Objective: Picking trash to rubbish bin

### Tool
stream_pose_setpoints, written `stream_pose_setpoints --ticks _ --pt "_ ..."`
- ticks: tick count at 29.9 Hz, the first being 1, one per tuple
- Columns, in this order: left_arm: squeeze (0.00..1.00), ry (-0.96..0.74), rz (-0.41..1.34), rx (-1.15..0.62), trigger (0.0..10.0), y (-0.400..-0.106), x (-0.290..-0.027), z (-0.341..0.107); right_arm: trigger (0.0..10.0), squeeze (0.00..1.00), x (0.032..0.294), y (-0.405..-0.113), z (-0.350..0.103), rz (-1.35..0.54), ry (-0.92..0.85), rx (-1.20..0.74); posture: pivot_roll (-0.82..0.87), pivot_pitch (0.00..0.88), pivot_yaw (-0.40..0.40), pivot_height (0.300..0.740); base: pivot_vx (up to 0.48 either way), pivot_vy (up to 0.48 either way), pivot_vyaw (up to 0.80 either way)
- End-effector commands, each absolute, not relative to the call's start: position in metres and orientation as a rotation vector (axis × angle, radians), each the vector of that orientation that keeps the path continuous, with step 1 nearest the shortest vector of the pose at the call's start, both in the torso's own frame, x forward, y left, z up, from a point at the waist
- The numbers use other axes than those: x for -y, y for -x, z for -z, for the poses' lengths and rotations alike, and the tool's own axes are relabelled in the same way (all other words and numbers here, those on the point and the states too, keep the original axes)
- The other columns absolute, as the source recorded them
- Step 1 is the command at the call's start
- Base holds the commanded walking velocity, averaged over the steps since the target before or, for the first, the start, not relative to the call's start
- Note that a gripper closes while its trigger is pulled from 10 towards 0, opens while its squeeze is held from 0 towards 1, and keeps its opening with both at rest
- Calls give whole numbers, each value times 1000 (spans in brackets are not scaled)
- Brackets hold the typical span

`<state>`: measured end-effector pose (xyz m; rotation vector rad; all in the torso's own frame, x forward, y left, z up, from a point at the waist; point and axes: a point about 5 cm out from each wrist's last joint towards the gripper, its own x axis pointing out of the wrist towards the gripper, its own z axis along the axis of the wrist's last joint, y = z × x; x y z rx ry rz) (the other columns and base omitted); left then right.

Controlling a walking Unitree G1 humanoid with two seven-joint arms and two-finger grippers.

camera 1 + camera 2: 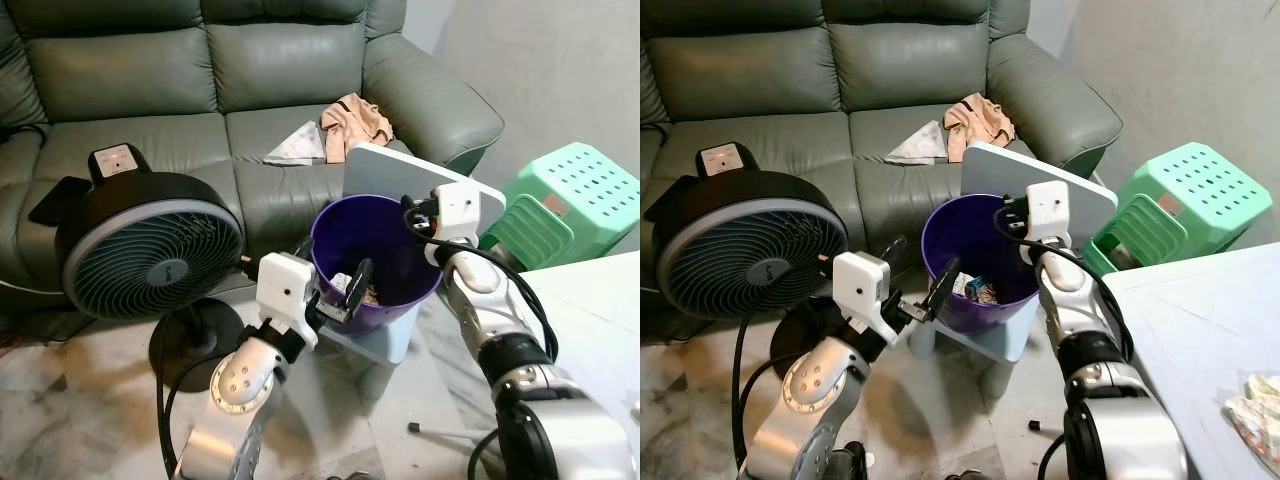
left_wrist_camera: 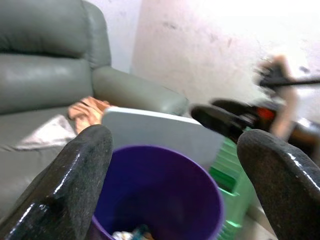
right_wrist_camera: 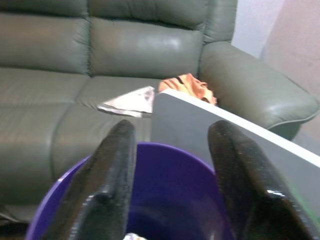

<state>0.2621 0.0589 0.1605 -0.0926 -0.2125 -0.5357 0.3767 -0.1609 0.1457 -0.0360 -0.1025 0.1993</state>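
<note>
Both pincers gape empty — left gripper (image 1: 335, 288) at near rim of purple bin (image 1: 385, 240), right gripper (image 1: 1012, 218) over far rim. Drop looks done; next I back out, seek more trash.

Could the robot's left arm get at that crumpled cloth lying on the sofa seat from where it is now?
Probably not as it stands. The left tool is open at the near rim of the purple bin, and the cloth lies beyond the bin and the upright grey panel. Both stand in the way, so it would likely have to go round them.
</note>
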Motion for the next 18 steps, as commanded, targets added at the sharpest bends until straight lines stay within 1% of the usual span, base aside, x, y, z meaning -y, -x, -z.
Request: stream_pose_setpoints --ticks 1,2,3,4,5,8,9,10,11,12,16,17,18 --pt "0 97 546 198 10000 -261 -57 -156 10000 1000 166 -375 -146 -192 14 117 171 153 -97 740 0 0 0" --pt "0 92 542 197 10000 -265 -60 -156 10000 1000 167 -372 -144 -192 15 122 175 131 -88 740 0 0 0" --pt "0 61 502 205 10000 -277 -70 -160 10000 1000 177 -358 -141 -207 20 169 175 131 -88 740 0 0 0" --pt "0 53 491 208 10000 -280 -73 -161 10000 1000 180 -354 -141 -212 22 182 175 131 -88 740 0 0 0" --pt "0 35 469 210 10000 -285 -78 -162 10000 1000 185 -349 -140 -200 27 195 172 112 -78 740 0 0 0" --pt "0 14 444 212 10000 -291 -83 -162 10000 1000 191 -344 -140 -183 31 207 172 112 -78 740 0 0 0" --pt "0 11 420 216 10000 -297 -89 -164 10000 1000 198 -340 -144 -156 -5 240 162 88 -64 740 0 0 0" --pt "0 10 413 217 10000 -299 -91 -164 10000 1000 200 -339 -145 -148 -14 249 162 88 -64 740 0 0 0" --pt "0 10 410 217 10000 -300 -92 -164 10000 1000 200 -338 -145 -144 -20 252 152 65 -53 740 0 0 0" --pt "0 -8 393 218 10000 -306 -98 -165 10000 1000 205 -333 -147 -117 -13 266 152 65 -53 740 0 0 0" --pt "0 -15 386 219 10000 -310 -101 -165 10000 1000 206 -329 -148 -107 -13 268 137 49 -44 740 0 0 0" --pt "0 16 359 214 10000 -316 -109 -166 10000 1000 208 -326 -148 -84 -23 271 124 34 -35 740 0 0 0" --pt "0 16 359 214 10000 -316 -109 -166 10000 1000 208 -326 -148 -84 -23 271 124 34 -35 740 0 0 0"
